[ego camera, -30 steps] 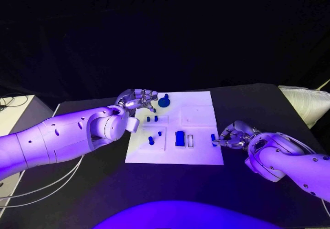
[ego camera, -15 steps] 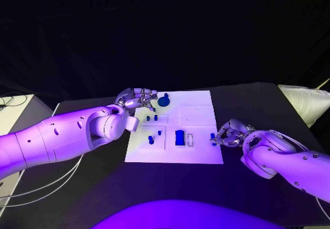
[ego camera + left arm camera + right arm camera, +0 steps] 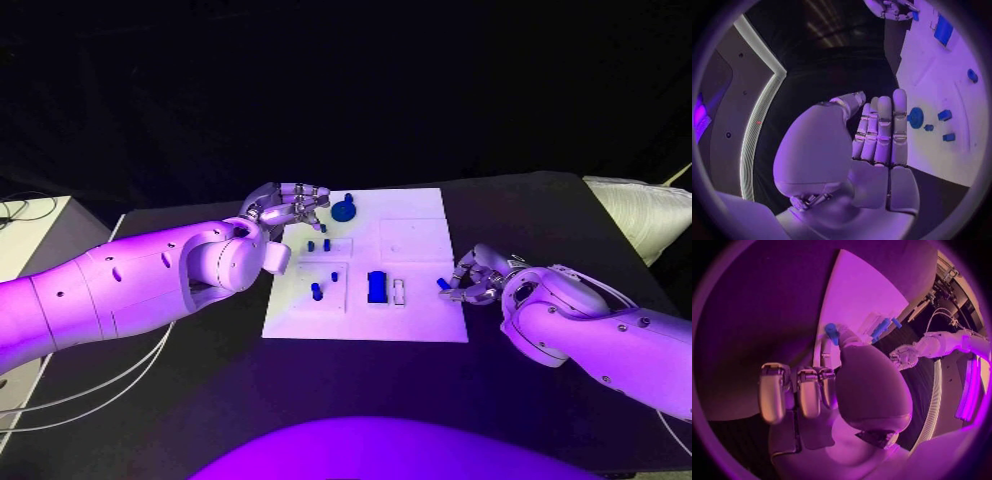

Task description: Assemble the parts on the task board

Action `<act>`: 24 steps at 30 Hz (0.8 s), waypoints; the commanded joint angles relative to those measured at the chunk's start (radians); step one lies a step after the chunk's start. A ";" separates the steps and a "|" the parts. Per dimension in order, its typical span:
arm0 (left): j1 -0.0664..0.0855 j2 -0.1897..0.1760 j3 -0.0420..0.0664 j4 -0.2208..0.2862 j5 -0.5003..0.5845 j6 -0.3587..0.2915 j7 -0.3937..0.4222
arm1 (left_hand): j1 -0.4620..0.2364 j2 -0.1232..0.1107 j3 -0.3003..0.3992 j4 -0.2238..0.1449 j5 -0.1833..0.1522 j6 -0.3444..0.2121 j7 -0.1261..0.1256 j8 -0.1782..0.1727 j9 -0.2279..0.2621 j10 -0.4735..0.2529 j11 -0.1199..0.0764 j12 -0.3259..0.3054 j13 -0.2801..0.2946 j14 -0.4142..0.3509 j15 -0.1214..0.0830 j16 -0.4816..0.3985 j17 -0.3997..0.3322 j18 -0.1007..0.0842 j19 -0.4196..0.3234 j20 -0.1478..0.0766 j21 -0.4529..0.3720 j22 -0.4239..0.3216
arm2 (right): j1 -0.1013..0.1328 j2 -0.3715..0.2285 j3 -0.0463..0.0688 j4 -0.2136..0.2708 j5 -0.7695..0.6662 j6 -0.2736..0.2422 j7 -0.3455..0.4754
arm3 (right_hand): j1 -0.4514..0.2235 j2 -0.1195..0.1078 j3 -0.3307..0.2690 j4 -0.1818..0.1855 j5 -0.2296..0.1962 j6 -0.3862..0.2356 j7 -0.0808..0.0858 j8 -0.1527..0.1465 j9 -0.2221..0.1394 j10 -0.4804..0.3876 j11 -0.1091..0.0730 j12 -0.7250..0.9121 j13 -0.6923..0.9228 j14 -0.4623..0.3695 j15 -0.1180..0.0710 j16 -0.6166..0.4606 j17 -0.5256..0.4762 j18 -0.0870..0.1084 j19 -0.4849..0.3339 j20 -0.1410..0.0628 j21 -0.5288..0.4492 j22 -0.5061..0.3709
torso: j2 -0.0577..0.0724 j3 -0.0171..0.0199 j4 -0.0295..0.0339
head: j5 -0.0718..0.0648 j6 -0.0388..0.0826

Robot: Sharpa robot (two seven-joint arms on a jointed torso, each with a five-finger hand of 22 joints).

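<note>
The right robot hand [image 3: 473,277] sits at the task board's [image 3: 411,235] right edge, fingers curled inward, with a small blue peg [image 3: 444,285] at its fingertips. In the right wrist view the same peg [image 3: 831,333] shows pinched against the thumb tip, so I judge it held, though only by its end. The hand hangs just beside the board, near the tall blue block [image 3: 378,288] and the pale slot beside it.

The left robot hand [image 3: 289,207] is at the board's far left corner, fingers together and bent. In the left wrist view its fingers [image 3: 881,131] lie side by side with nothing visible in them. It is close to the round blue knob [image 3: 343,212] and two short pegs [image 3: 317,246] standing nearer the board's middle.

The main hazard is the thin pinch. A peg gripped only at its tip could swivel or drop as the hand moves over the board, and then roll off onto the black table [image 3: 548,220]. It may also meet its hole tilted and jam. The curled fingers could clip the tall block on the way in. On the left, any sweep inward might knock the standing pegs.
</note>
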 commanded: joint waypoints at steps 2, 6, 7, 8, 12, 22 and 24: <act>0.000 0.000 0.001 0.003 0.000 0.014 0.009 | -0.005 0.002 0.001 0.003 0.006 -0.005 0.001 0.000 0.001 -0.006 -0.002 0.003 0.001 -0.006 0.001 -0.004 0.001 0.015 0.004 0.004 -0.001 -0.001 | -0.016 0.004 -0.012 -0.008 -0.051 0.099 -0.051 | 0.039 -0.004 0.018 -0.006 0.031 0.000 0.000 -0.007 -0.122 0.104 -0.010 0.006 0.263 0.106 -0.007 0.004 0.263 -0.017 0.088 -0.006 0.009 0.235 | -0.001 -0.0001 -0.0005 | -0.001 -0.001; 0.000 -0.001 0.001 0.004 0.000 0.014 0.008 | -0.005 0.003 0.001 0.004 0.007 -0.005 0.001 0.000 0.002 -0.007 -0.002 0.003 0.001 -0.006 0.001 -0.003 0.001 0.015 0.004 0.004 -0.002 -0.001 | -0.017 0.006 -0.013 -0.008 -0.059 0.105 -0.058 | 0.074 -0.008 0.045 -0.010 0.073 0.004 0.000 -0.011 -0.127 0.104 -0.011 0.006 0.263 0.106 -0.007 0.004 0.263 -0.017 0.088 -0.006 0.009 0.236 | -0.001 -0.0009 -0.0004 | -0.002 -0.002; 0.000 -0.002 0.001 0.004 0.000 0.014 0.008 | -0.005 0.003 0.001 0.004 0.007 -0.005 0.001 0.000 0.002 -0.007 -0.002 0.003 0.001 -0.006 0.001 -0.003 0.001 0.015 0.004 0.004 -0.002 -0.001 | -0.018 0.006 -0.014 -0.007 -0.059 0.104 -0.059 | 0.086 -0.006 0.059 -0.012 0.082 0.006 -0.001 -0.013 -0.129 0.104 -0.011 0.006 0.263 0.106 -0.008 0.004 0.263 -0.017 0.088 -0.007 0.008 0.235 | 0.000 -0.0009 -0.0001 | -0.002 -0.002; 0.000 -0.002 0.001 0.005 0.000 0.014 0.008 | -0.005 0.003 0.001 0.004 0.007 -0.005 0.001 0.000 0.002 -0.007 -0.002 0.003 0.001 -0.006 0.001 -0.003 0.001 0.015 0.004 0.004 -0.002 -0.001 | -0.018 0.006 -0.014 -0.007 -0.058 0.100 -0.060 | 0.095 -0.009 0.084 -0.011 0.123 0.009 0.000 -0.015 -0.133 0.104 -0.011 0.006 0.263 0.106 -0.008 0.004 0.263 -0.017 0.088 -0.008 0.008 0.235 | 0.000 -0.0011 0.0004 | -0.001 -0.002; 0.000 -0.003 0.001 0.006 -0.001 0.013 0.009 | -0.004 0.003 0.002 0.003 0.007 -0.005 0.000 0.000 0.002 -0.007 -0.002 0.004 0.002 -0.006 0.001 -0.003 0.001 0.015 0.004 0.004 -0.002 -0.001 | -0.018 0.005 -0.014 -0.003 -0.031 0.077 -0.060 | 0.089 -0.016 0.151 -0.003 0.208 0.018 -0.003 -0.016 -0.138 0.104 -0.014 0.006 0.263 0.106 -0.010 0.004 0.263 -0.017 0.088 -0.009 0.010 0.236 | -0.001 -0.0011 0.0011 | 0.000 -0.001; 0.000 -0.005 0.001 0.007 -0.001 0.013 0.009 | -0.004 0.003 0.002 0.003 0.007 -0.005 0.000 0.000 0.002 -0.007 -0.002 0.004 0.002 -0.006 0.001 -0.003 0.001 0.015 0.004 0.004 -0.002 -0.001 | -0.015 -0.006 -0.011 0.042 0.151 -0.019 -0.016 | 0.043 -0.006 0.234 -0.002 0.268 0.015 -0.010 -0.003 -0.128 0.104 -0.020 0.006 0.263 0.106 -0.015 0.004 0.263 -0.018 0.089 -0.013 0.015 0.237 | -0.001 -0.0001 0.0005 | 0.005 -0.002; 0.000 -0.005 0.001 0.007 -0.001 0.013 0.008 | -0.004 0.003 0.002 0.003 0.007 -0.005 0.000 0.000 0.002 -0.007 -0.002 0.004 0.002 -0.006 0.001 -0.003 0.001 0.015 0.004 0.004 -0.002 -0.001 | -0.010 -0.007 -0.009 0.056 0.182 -0.035 -0.004 | 0.039 -0.005 0.238 -0.002 0.270 0.014 -0.010 -0.002 -0.127 0.104 -0.020 0.006 0.263 0.106 -0.015 0.004 0.263 -0.018 0.089 -0.014 0.015 0.237 | -0.001 -0.0001 0.0005 | 0.005 -0.002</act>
